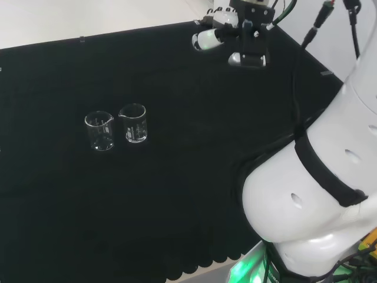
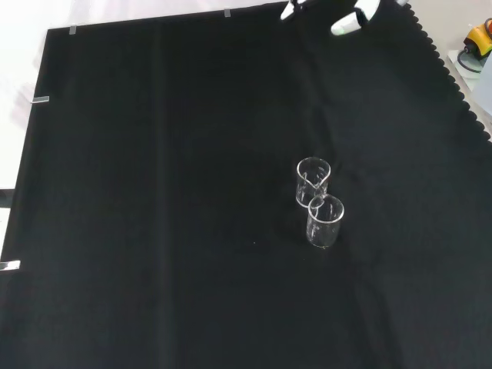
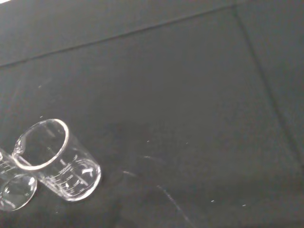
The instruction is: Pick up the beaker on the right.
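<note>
**Two beakers waiting, hand hanging well away**

Two clear glass beakers are standing upright on the black cloth covering the surface (image 1: 177, 194). In the head view the right beaker (image 1: 133, 123) is sitting just beside the left beaker (image 1: 99, 131), their rims nearly touching. In the front view the same pair is lining up one behind the other: the right beaker (image 2: 313, 181) is standing farther off, and the left beaker (image 2: 324, 221) is overlapping it from the near side. Both are looking empty.

The hand (image 1: 247, 35) is hanging above the far right part of the cloth in the head view, well apart from the right beaker and holding nothing. Whether its fingers are straight or curled I cannot tell. In the front view, white fingertips (image 2: 347, 24) are poking in at the top edge, far beyond the right beaker.

In the wrist view the right beaker (image 3: 57, 161) is appearing close, its spouted rim tilted toward the camera.
</note>
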You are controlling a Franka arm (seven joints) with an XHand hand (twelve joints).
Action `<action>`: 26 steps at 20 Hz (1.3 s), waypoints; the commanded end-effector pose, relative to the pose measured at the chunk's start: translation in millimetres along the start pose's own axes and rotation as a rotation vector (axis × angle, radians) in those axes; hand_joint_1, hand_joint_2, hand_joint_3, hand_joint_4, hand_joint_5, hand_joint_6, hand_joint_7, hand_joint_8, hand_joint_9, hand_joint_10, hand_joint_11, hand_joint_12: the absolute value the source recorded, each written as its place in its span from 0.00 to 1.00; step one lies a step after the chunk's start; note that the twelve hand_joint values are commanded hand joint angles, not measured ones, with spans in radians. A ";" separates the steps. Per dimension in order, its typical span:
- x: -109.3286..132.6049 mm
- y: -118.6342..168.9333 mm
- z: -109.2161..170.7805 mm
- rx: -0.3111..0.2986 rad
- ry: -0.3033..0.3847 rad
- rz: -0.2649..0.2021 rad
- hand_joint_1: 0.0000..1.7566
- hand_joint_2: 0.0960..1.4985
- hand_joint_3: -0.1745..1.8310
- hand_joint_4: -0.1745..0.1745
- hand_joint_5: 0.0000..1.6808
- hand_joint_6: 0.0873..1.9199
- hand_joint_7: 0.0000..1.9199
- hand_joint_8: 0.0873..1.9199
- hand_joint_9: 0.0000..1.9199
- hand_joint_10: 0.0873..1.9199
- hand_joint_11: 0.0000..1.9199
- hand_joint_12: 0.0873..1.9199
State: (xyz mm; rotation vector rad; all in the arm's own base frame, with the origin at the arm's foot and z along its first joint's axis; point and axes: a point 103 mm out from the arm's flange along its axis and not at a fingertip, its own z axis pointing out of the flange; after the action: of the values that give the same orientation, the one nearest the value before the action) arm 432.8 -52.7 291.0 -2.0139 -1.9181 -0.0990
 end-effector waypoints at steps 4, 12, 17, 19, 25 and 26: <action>-2.8 43.0 41.4 0.026 0.104 -0.103 0.34 0.40 0.56 0.37 0.10 0.00 0.03 0.27 0.07 0.33 0.00 0.49; -1.6 62.0 71.8 0.078 0.178 -0.153 0.42 0.31 0.60 0.37 0.11 0.00 0.05 0.28 0.10 0.33 0.00 0.55; -4.2 71.7 87.9 0.104 0.210 -0.162 0.44 0.28 0.61 0.37 0.12 0.00 0.05 0.28 0.11 0.33 0.00 0.57; -3.9 74.6 92.1 0.108 0.223 -0.171 0.44 0.28 0.62 0.37 0.12 0.00 0.05 0.28 0.11 0.33 0.00 0.57; 0.6 82.0 106.9 0.121 0.268 -0.223 0.45 0.26 0.62 0.37 0.12 0.00 0.06 0.29 0.12 0.33 0.00 0.58; 1.5 82.6 109.4 0.116 0.274 -0.233 0.45 0.25 0.63 0.37 0.12 0.00 0.06 0.29 0.12 0.33 0.00 0.58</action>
State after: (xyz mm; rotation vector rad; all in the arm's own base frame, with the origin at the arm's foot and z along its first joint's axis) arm 489.6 -26.8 179.2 -1.6553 -1.9233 -0.2448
